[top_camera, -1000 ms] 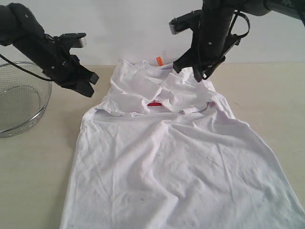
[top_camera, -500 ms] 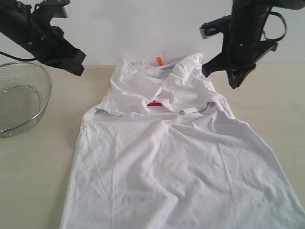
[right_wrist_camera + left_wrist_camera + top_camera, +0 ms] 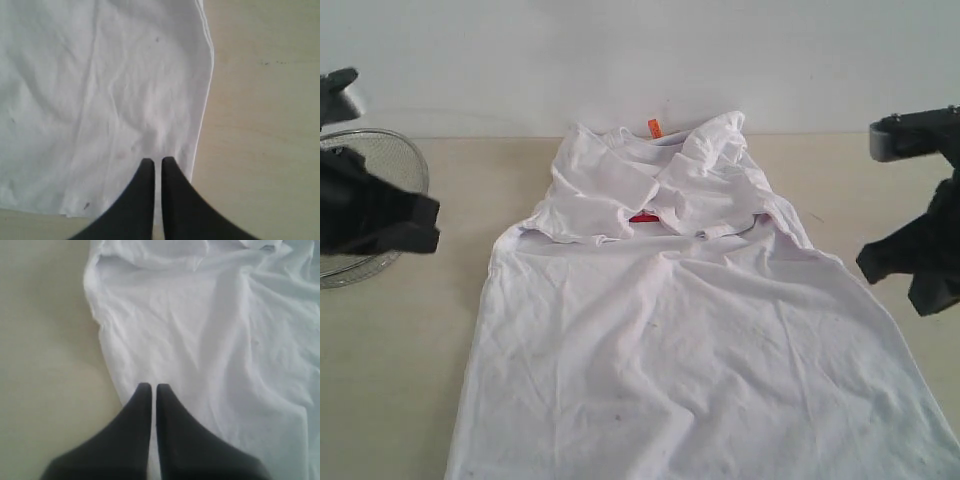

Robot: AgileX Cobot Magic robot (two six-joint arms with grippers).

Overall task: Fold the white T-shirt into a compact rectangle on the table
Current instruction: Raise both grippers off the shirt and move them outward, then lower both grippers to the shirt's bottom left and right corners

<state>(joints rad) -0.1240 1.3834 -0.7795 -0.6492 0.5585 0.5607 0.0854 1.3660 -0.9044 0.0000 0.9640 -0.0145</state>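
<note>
I see the white T-shirt [image 3: 690, 340] lying on the tabletop [image 3: 410, 380], collar toward the far side and hem toward the near side in the exterior view. Its upper part is bunched. Both sleeves and shoulders are folded in over the chest, and only a sliver of the red lettering [image 3: 642, 217] shows between the folds. The small orange neck tag [image 3: 655, 128] sits at the collar. The lower body is spread flat but wrinkled, with a few faint dark specks.

My left gripper [image 3: 150, 386] has its jaws drawn together with only a hairline slit between them, and nothing is pinched there. Its wrist view looks down on one side edge of the shirt, where the cloth meets bare tabletop. From the exterior view it sits off the shirt's left side, apart from the cloth and in front of the round wire-mesh basket [image 3: 405, 148], which stands at the far left of the tabletop.

My right gripper [image 3: 156, 160] is likewise closed to a thin slit and empty. Its wrist view looks down on the opposite side edge, with the stitched seam and a corner of the hem in sight. In the exterior view it hangs just beside the shirt's right edge. Neither gripper touches the tabletop.
</note>
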